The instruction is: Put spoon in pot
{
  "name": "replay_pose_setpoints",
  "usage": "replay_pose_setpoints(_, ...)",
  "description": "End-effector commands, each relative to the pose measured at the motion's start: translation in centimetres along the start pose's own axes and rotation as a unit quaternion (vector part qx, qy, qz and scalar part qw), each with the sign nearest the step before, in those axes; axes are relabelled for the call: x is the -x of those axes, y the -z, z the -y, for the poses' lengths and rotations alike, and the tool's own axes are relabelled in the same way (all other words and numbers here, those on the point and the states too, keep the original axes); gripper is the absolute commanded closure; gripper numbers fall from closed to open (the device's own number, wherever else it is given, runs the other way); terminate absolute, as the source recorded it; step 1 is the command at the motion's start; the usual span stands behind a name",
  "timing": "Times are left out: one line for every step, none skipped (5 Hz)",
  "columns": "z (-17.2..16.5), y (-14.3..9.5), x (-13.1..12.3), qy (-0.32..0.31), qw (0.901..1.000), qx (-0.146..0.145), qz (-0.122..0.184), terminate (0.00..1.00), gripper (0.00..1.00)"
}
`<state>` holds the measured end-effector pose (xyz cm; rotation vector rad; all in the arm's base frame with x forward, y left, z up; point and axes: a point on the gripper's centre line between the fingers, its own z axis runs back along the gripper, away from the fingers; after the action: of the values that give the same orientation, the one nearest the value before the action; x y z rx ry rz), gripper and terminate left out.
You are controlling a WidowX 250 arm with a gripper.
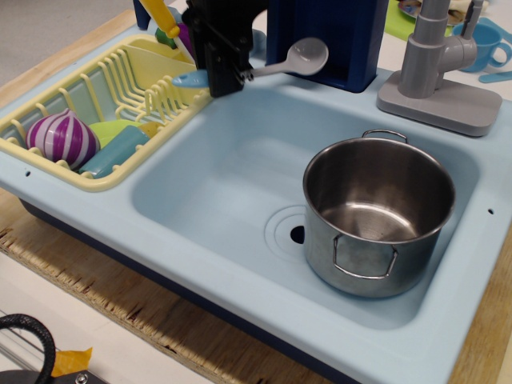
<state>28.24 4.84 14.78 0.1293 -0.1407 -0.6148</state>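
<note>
Gripping the spoon [276,64] near the join of its grey shaft and light blue handle, the black gripper [227,74] sits at the far edge of the bench, above the back rim of the pale blue sink [208,200], its jaws pinched on the shaft. The spoon lies roughly level: its round grey bowl points toward the right, in front of a dark blue block [336,40], and the blue handle tip sticks out on the left over the yellow dish rack [96,104]. The pot [376,212] stands upright inside the sink basin, toward the near right corner, well apart from the spoon, and its shiny interior holds nothing; one wire loop handle faces the near edge and another shows at its far rim. A drain hole [298,234] lies just beside the pot's left wall. The rack, at the left edge, holds a purple striped onion-like toy [62,138]. A grey faucet [438,64] stands at the far right corner.
</note>
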Motion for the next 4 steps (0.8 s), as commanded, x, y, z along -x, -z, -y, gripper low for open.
replay_pose_setpoints(0.7,-2.7,1.9,0.062,0.9973,-0.035,0.016,0.0,1.0)
replay_pose_setpoints(1.8,-3.6,2.5,0.116,0.992,-0.04,-0.028,0.0,1.0)
replay_pose_setpoints(2.9,-3.9,1.9,0.145,0.9883,-0.03,-0.036,0.0,1.0)
replay_pose_setpoints(4.4,-4.8,0.8,0.153,0.9859,-0.024,-0.064,0.0,1.0)
